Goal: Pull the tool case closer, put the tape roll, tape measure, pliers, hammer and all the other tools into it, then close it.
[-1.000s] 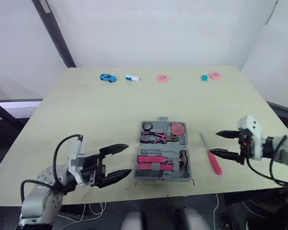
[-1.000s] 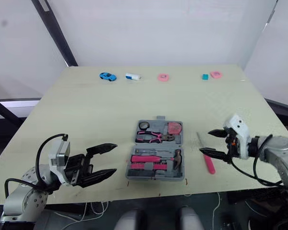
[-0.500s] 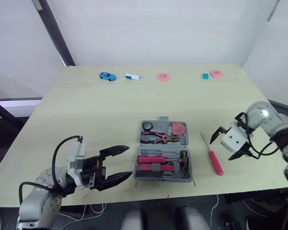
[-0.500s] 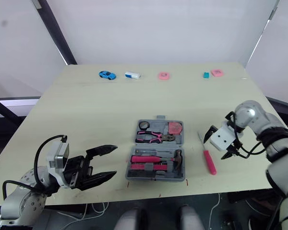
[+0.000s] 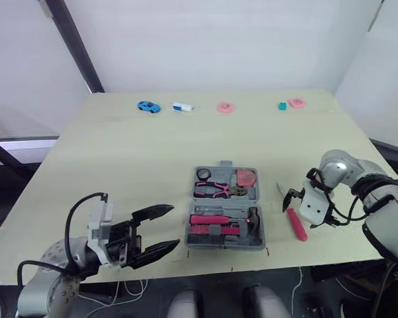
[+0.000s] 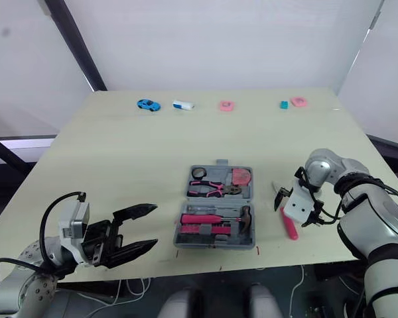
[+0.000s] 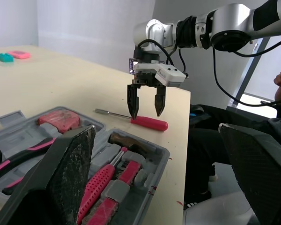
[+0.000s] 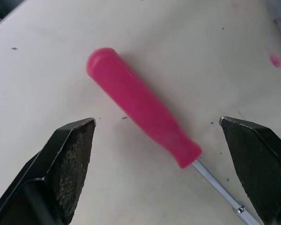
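At the lower left of the head view the left gripper [image 5: 162, 228] hangs low over the table's near edge, jaws spread and empty, much as it was 1 s ago. Centre frame, the grey tool case [image 5: 224, 246] lies open and near, already holding the hammer [image 5: 253, 216], pliers [image 5: 213, 191], tape measure [image 5: 247, 178] and tape roll [image 5: 203, 174]. Just right of it, the right gripper [image 7: 145, 114] has swung from pointing sideways to pointing down, and its open jaws now straddle the screwdriver [image 8: 143, 110]. That looks like the last loose tool, so a grasp seems close. It lies flat on the table, with a smooth pink handle and a thin steel shaft. A blue toy car [image 5: 148, 106] sits at the far upper edge.
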`<state>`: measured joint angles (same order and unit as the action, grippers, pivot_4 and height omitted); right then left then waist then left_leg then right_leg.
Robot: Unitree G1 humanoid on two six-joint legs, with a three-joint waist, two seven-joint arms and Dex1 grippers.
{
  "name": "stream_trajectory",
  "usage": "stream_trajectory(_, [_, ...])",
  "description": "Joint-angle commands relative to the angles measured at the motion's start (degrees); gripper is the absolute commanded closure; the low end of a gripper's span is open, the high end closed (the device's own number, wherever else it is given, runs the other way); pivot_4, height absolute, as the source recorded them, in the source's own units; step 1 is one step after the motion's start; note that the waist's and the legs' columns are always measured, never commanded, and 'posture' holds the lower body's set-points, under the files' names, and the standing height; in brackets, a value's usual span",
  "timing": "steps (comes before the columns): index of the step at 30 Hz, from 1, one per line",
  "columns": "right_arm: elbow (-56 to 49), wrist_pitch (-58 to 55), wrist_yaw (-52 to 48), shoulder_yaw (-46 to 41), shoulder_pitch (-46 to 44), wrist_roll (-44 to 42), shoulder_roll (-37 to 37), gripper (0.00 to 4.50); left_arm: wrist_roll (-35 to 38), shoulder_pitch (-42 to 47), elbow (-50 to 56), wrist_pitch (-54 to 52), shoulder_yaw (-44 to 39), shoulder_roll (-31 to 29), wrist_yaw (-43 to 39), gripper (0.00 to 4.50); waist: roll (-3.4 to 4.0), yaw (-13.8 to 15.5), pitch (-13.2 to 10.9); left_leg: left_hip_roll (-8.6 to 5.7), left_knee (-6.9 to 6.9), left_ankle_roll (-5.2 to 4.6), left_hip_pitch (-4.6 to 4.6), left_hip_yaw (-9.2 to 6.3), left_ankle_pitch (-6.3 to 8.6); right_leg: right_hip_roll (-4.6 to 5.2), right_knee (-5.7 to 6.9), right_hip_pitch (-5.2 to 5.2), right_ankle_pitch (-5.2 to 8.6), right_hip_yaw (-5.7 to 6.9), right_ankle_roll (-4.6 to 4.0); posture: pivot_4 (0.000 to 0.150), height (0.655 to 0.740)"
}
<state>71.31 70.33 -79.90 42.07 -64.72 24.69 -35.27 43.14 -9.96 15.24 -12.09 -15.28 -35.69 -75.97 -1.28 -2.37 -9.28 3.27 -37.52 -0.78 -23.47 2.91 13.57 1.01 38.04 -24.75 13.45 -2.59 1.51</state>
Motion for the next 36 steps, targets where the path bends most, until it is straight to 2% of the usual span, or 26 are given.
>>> stream_trajectory(1, [0.9,-0.9,6.5,0.9,-2.2,5.7,0.5,0.03,1.0,0.3,1.7,0.8,-1.2,-0.6,-0.4,0.00,0.00,0.0,0.0,0.00,0.00,0.00,0.00,0.00,0.00,0.00,0.01,0.00,0.00,0.00,0.00,0.150,0.7400])
stream_trajectory(2, [1.2,-1.2,7.8,1.2,-2.3,7.0,0.7,0.03,1.0,0.4,1.7,0.8,-1.1,-0.6,-0.4,0.00,0.00,0.0,0.0,0.00,0.00,0.00,0.00,-0.01,0.00,0.00,0.01,0.00,0.00,0.01,0.00,0.150,0.7400])
stream_trajectory(4, [1.8,-2.0,10.0,2.0,-2.2,9.3,1.2,0.57,1.0,0.4,1.8,0.9,-1.1,-0.5,-0.4,0.00,0.00,0.0,0.0,0.00,0.00,0.00,-0.01,-0.01,0.00,0.00,0.01,0.00,0.00,0.01,0.00,0.150,0.7400])
stream_trajectory(6, [2.1,-2.6,11.2,2.4,-1.7,10.5,1.7,1.38,1.0,0.2,2.0,0.9,-1.1,-0.4,-0.3,0.00,0.00,0.0,0.0,0.00,0.00,0.00,-0.01,-0.01,0.00,0.00,0.01,0.00,0.00,0.01,0.00,0.150,0.7400])
stream_trajectory(7, [2.2,-2.8,11.7,2.5,-1.5,10.9,1.9,1.55,1.0,0.1,2.1,1.0,-1.1,-0.4,-0.3,0.00,0.00,0.0,0.0,0.00,0.00,0.00,-0.01,-0.01,0.00,0.00,0.01,0.00,0.00,0.01,0.00,0.150,0.7400])
stream_trajectory(8, [2.2,-2.9,12.5,2.8,-1.3,11.7,1.9,2.06,1.0,0.0,2.3,1.0,-1.1,-0.3,-0.2,0.00,0.01,0.0,0.0,0.00,0.00,0.00,-0.02,0.00,0.00,0.00,0.00,0.00,0.00,0.00,0.00,0.150,0.7400])
stream_trajectory(10, [2.4,-3.3,14.8,3.3,-0.9,13.4,1.7,2.49,0.9,-0.3,2.5,1.2,-1.1,-0.2,-0.1,0.00,-0.02,0.0,0.0,-0.01,0.00,0.00,-0.02,0.01,0.00,0.01,0.00,0.00,0.00,-0.01,0.00,0.150,0.7400])
stream_trajectory(11, [2.6,-3.3,15.7,3.2,-0.8,14.0,1.4,3.28,0.9,-0.5,2.6,1.3,-1.1,-0.1,0.0,0.00,-0.03,0.0,0.0,0.00,0.00,0.00,0.02,0.00,0.00,0.00,0.00,0.02,0.00,0.00,0.00,0.150,0.7400])
stream_trajectory(12, [2.7,-2.9,16.2,3.0,-0.6,14.3,1.0,3.36,0.9,-0.7,2.8,1.3,-1.2,-0.1,0.1,0.00,-0.04,0.0,0.0,-0.01,0.00,0.00,0.02,0.00,0.00,0.00,0.01,0.02,0.00,0.00,0.00,0.150,0.7400])
stream_trajectory(14, [2.9,-1.2,15.7,1.8,-0.3,13.1,-0.4,4.10,0.9,-1.1,2.9,1.4,-1.2,0.0,0.2,0.00,-0.04,0.0,0.0,-0.01,0.00,0.00,0.12,0.04,0.00,0.00,0.01,0.11,0.00,-0.04,0.00,0.150,0.7400])
stream_trajectory(16, [2.8,1.9,13.5,-0.3,0.1,9.6,-2.1,4.20,0.9,-1.1,2.7,1.6,-1.2,0.1,0.3,0.00,0.00,0.1,0.0,-0.01,0.00,0.00,0.33,0.14,0.00,0.02,0.01,0.29,0.00,-0.12,0.00,0.150,0.7400])
stream_trajectory(19, [0.2,1.5,6.1,-7.1,1.7,-3.4,-4.4,4.20,0.7,-0.9,2.4,1.7,-0.7,0.4,0.6,0.00,0.00,0.0,0.0,-0.02,0.04,-0.01,0.66,0.20,0.01,0.02,-0.02,0.58,0.01,-0.19,0.00,0.150,0.7400])
stream_trajectory(23, [-17.5,-12.8,-1.9,-15.0,11.7,-21.2,-12.8,4.20,0.8,-0.4,2.3,1.5,-0.4,0.5,0.8,0.00,0.01,0.2,0.0,0.00,0.06,-0.01,0.74,0.27,0.01,0.00,-0.01,0.61,0.00,-0.27,0.01,0.150,0.7400])
stream_trajectory(26, [-41.4,-31.2,-1.5,-20.2,26.5,-30.7,-21.1,4.20,0.9,0.1,1.7,1.5,-0.5,0.4,0.6,0.00,0.02,1.5,0.0,0.00,0.11,-0.01,0.70,0.06,0.02,0.10,-0.07,0.72,0.04,-0.08,0.04,0.150,0.7400])
stream_trajectory(30, [-70.2,-57.5,9.2,-29.2,45.8,-35.6,-28.3,4.20,0.8,1.0,1.1,1.3,0.1,0.6,0.5,0.00,0.12,1.7,-0.1,-0.01,0.17,0.00,0.69,0.00,0.03,0.11,-0.09,0.72,0.16,-0.01,0.02,0.150,0.7400])
stream_trajectory(33, [-87.5,-82.1,20.1,-34.8,54.5,-39.3,-27.5,4.20,1.0,1.5,0.9,0.9,0.2,0.4,0.4,0.00,0.13,1.0,-0.1,0.04,0.13,0.00,0.81,-0.04,0.03,0.01,-0.04,0.68,0.25,-0.12,0.23,0.150,0.7400])
stream_trajectory(35, [-95.2,-96.6,27.5,-37.0,57.5,-41.6,-24.3,4.20,1.1,1.9,0.5,0.6,0.3,0.2,0.2,0.00,0.09,1.0,0.0,0.03,0.06,0.00,0.87,-0.05,0.02,0.00,0.00,0.70,0.23,-0.09,0.25,0.150,0.7400])
stream_trajectory(36, [-98.2,-106.6,33.2,-39.2,58.8,-43.8,-20.6,4.20,1.0,2.3,0.3,0.5,0.4,0.1,0.1,0.00,-0.16,1.1,0.1,0.03,0.04,0.01,0.87,-0.06,0.02,0.00,0.00,0.71,0.23,-0.08,0.24,0.150,0.7400])
